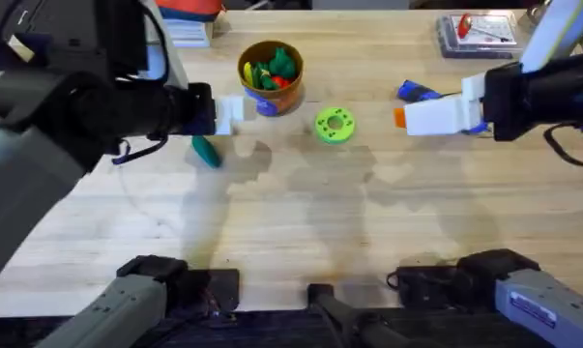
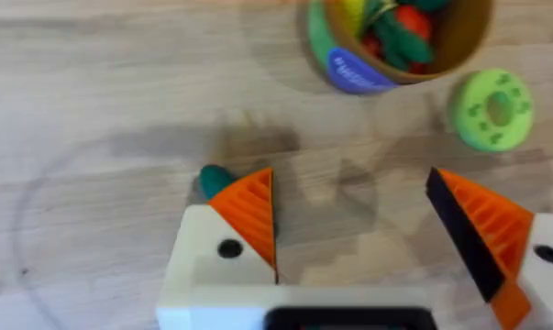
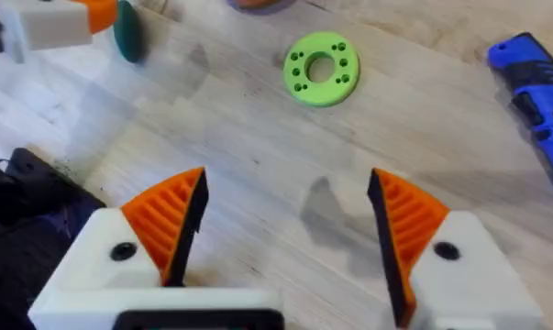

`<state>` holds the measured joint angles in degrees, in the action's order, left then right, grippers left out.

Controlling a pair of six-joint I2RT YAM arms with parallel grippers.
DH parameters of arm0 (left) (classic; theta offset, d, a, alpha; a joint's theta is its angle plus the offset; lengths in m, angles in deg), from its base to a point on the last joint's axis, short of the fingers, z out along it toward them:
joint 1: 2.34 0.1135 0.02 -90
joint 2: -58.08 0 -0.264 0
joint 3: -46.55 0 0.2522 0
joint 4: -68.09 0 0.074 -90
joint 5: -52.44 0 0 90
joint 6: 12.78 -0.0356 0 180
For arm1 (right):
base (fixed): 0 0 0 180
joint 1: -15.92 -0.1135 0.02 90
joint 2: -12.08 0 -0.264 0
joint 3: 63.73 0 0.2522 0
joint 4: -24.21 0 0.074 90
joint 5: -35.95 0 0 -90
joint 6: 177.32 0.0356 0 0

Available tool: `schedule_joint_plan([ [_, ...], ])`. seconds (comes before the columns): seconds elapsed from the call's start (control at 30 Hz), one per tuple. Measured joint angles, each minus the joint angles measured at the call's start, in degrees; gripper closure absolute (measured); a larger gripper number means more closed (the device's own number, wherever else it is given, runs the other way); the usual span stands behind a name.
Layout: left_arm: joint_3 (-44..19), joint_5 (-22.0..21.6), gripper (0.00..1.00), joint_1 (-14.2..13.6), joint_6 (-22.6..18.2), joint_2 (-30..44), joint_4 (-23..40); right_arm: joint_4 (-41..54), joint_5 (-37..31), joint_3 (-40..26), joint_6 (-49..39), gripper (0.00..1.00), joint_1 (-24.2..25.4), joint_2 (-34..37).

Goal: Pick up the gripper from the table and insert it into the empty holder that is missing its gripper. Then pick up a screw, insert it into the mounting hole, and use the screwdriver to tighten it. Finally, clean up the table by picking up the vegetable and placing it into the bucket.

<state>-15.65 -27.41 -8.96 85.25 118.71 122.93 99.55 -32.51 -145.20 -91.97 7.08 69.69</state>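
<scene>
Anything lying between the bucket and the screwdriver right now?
Yes: in the overhead view the lime-green disc lies on the table between the bucket and the screwdriver; otherwise bare wood.

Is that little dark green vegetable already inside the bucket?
No. The dark green vegetable lies on the table, beside the left tool, apart from the bucket.

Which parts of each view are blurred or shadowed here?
Overhead: the left arm looms large, dark and blurred close under the camera; soft arm shadows mottle the table. Left wrist: the bucket and the green disc look soft, and a shadow lies around the vegetable. Right wrist: the screwdriver and the far left gripper are blurred.
</scene>
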Motion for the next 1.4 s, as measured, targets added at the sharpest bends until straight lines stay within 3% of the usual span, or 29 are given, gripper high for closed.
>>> schedule_joint_plan([
  [0.03, 0.0, -3.6, 0.015, 0.0, 0.6, 3.2, 0.3, 0.0, 0.0, 0.0, 0.0, 0.007, 0.0, 0.6],
  [0.17, 0.0, -7.0, 0.015, 0.0, 2.7, 5.8, 2.3, 0.0, 0.0, 0.0, 0.0, 0.007, 0.0, 1.5],
  [0.4, 0.0, -15.2, 0.015, 0.0, 21.5, 7.6, 8.6, 0.0, 0.0, 0.0, 0.0, 0.007, 0.0, 3.2],
  [0.6, -0.1, -17.1, 0.015, 0.0, 31.5, 13.0, 6.7, 0.0, 0.0, 0.0, 0.0, 0.008, 0.0, 4.8],
  [0.8, -0.1, -16.1, 0.031, 0.0, 36.5, 22.2, 5.7, 0.0, 0.0, 0.0, 0.0, 0.009, 0.0, 6.7],
  [0.87, -0.1, -14.9, 0.163, 0.0, 37.7, 23.7, 5.1, 0.0, 0.0, 0.0, 0.0, 0.009, 0.0, 7.0],
  [0.93, -0.1, -14.1, 0.4, 0.0, 38.3, 23.8, 4.4, 0.0, 0.0, 0.0, 0.0, 0.009, 0.0, 7.0],
  [0.97, -0.6, -13.8, 0.957, 0.0, 38.8, 23.6, 4.6, 0.0, 0.0, 0.0, 0.0, 0.009, 0.0, 7.0],
  [1.17, -6.4, -12.7, 0.975, 0.1, 39.2, 23.4, 13.3, -0.3, 0.0, 0.0, 0.0, 0.009, 0.0, 7.0],
  [1.3, -16.0, -12.1, 0.975, 0.1, 39.2, 23.4, 19.3, -1.5, 0.0, 0.0, 0.0, 0.009, 0.0, 7.0],
  [1.4, -23.2, -10.9, 0.975, -0.2, 39.2, 23.4, 19.0, -1.8, 0.0, 0.0, 0.0, 0.009, 0.0, 7.0],
])
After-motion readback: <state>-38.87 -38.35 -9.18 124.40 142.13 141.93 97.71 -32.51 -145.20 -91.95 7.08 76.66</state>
